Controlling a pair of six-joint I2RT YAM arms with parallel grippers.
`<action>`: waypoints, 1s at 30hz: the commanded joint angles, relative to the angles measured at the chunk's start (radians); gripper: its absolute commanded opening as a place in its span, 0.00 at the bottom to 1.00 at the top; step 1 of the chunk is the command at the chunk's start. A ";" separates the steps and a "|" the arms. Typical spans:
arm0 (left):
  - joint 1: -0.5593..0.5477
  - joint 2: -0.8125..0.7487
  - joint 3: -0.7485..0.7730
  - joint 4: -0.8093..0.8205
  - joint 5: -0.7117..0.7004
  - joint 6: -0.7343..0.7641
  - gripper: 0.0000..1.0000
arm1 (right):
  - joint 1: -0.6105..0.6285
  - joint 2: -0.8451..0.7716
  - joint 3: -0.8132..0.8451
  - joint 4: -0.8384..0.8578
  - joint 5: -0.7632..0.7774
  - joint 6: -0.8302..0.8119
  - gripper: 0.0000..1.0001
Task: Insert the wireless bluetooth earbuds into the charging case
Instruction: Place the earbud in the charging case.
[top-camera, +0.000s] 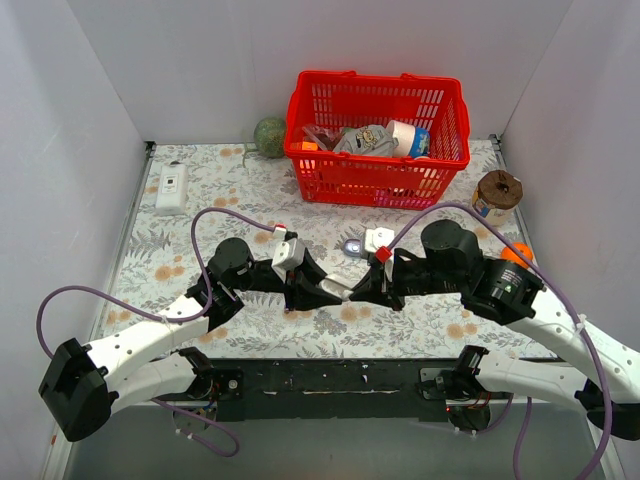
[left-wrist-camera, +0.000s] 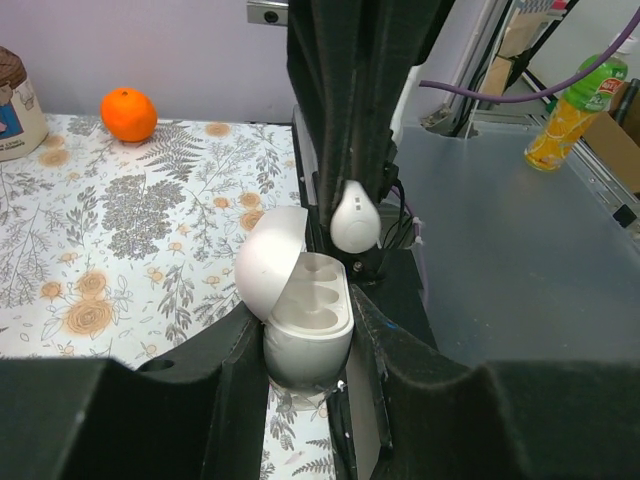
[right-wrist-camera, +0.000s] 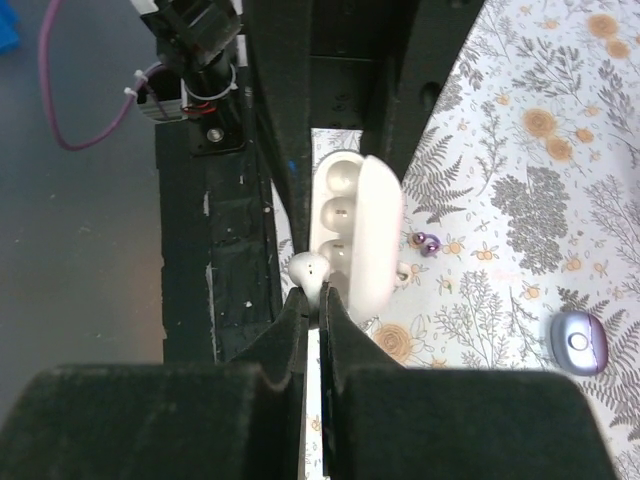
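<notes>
My left gripper (left-wrist-camera: 308, 315) is shut on an open white oval case (left-wrist-camera: 305, 335). Its lid (left-wrist-camera: 272, 262) is tipped back and its pale sockets face up. My right gripper (right-wrist-camera: 318, 296) is shut on a white earbud (right-wrist-camera: 308, 268), also in the left wrist view (left-wrist-camera: 355, 220), held just above the sockets at the case's (right-wrist-camera: 340, 215) rim. The grippers meet at mid-table (top-camera: 345, 290). The lavender charging case (right-wrist-camera: 578, 340) lies closed on the cloth, also in the top view (top-camera: 352, 246). Two tiny purple earbuds (right-wrist-camera: 428, 243) lie on the cloth beside the white case.
A red basket (top-camera: 378, 135) of items stands at the back, with a green ball (top-camera: 270, 136) to its left. A white device (top-camera: 172, 188) lies at far left. A brown-topped jar (top-camera: 497, 195) and an orange (top-camera: 517, 252) are at the right.
</notes>
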 joint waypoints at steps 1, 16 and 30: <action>0.007 -0.016 0.032 0.009 0.037 -0.007 0.00 | 0.008 0.015 0.024 0.036 0.079 -0.006 0.01; 0.007 -0.029 0.023 0.042 0.041 -0.030 0.00 | 0.026 0.038 0.012 0.042 0.115 -0.003 0.01; 0.006 -0.029 -0.023 0.154 0.023 -0.102 0.00 | 0.043 0.046 0.003 0.065 0.188 0.036 0.08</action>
